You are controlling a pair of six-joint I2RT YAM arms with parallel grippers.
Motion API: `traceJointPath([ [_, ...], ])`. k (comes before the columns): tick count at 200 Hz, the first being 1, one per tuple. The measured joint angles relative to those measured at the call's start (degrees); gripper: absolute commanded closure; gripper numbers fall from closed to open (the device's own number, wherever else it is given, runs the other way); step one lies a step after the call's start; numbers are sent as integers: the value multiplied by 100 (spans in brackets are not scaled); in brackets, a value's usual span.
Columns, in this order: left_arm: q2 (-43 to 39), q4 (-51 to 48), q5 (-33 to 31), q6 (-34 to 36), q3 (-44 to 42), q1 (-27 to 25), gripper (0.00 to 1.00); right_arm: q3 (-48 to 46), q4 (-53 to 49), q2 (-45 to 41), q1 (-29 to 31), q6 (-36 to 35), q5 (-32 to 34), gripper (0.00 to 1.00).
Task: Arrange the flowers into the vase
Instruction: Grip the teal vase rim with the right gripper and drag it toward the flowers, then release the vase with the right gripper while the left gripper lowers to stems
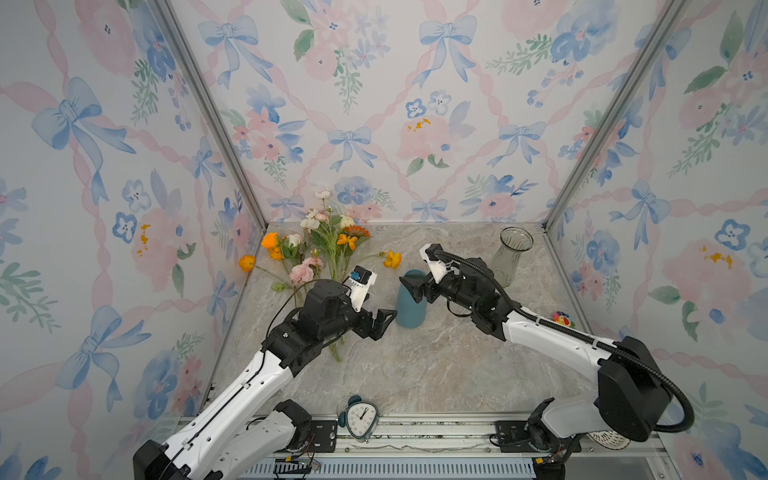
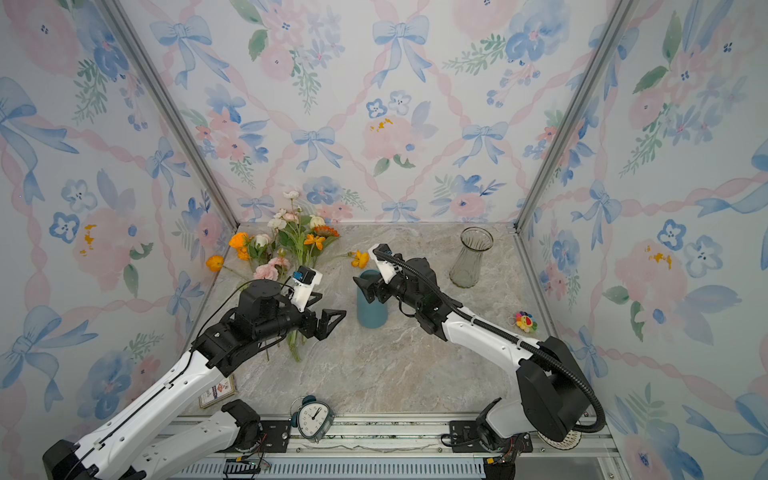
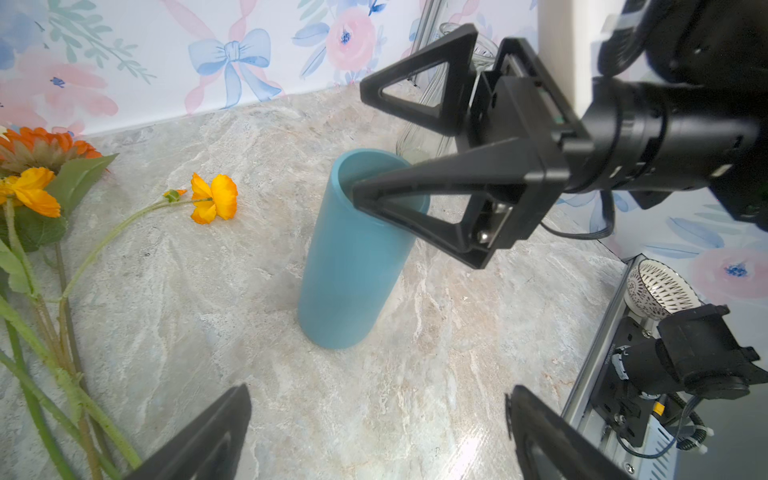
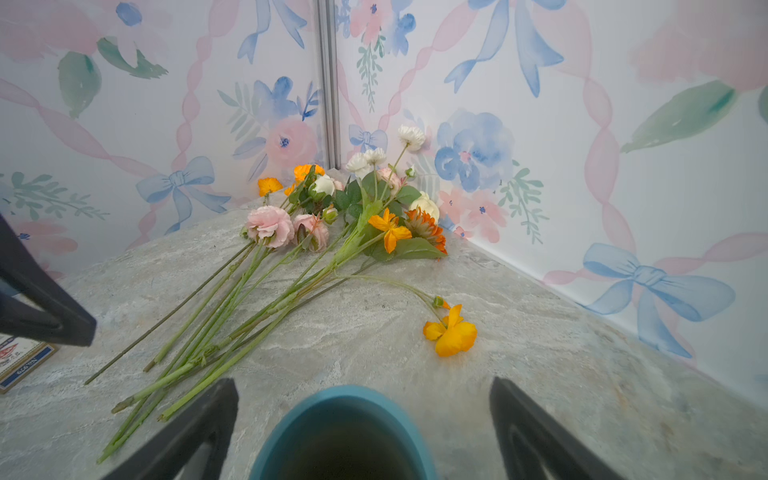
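Now, flowers (image 4: pixel 390 230) flat, beyond R end effector (image 4: pixel 365 386)

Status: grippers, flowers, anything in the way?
Left gripper open, empty. Right gripper open at blue vase rim. Flowers all lying on table. Nothing in the way.

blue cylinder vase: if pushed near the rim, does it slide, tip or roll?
Probably tips: the blue vase stands upright, tall and narrow on a small base, so a high push has leverage. A low push may slide it instead, since the tabletop looks smooth. Once down it would likely roll, being a straight-walled cylinder.
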Motion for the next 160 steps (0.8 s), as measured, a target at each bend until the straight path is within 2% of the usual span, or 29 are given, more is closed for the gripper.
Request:
traceJointPath([
  [32,70,-15,-203,70,107,0,2,0,-321,-638,-61,-7,149,3],
  [65,238,0,-1187,127,184,0,2,-170,-640,-1294,-190,35,715,3],
  [89,671,2,-1864,216,225,0,2,-682,-767,-1631,-535,245,1016,3],
  [118,1272,-4,-2446,376,400,70,2,-1425,-813,-1895,-935,522,1064,3],
  [139,1644,-11,-2597,503,614,391,3,-1939,-743,-2135,-1021,614,1001,3],
  [160,2131,-37,-2514,577,1029,1102,7,-2326,-402,-2234,-1021,656,785,3],
])
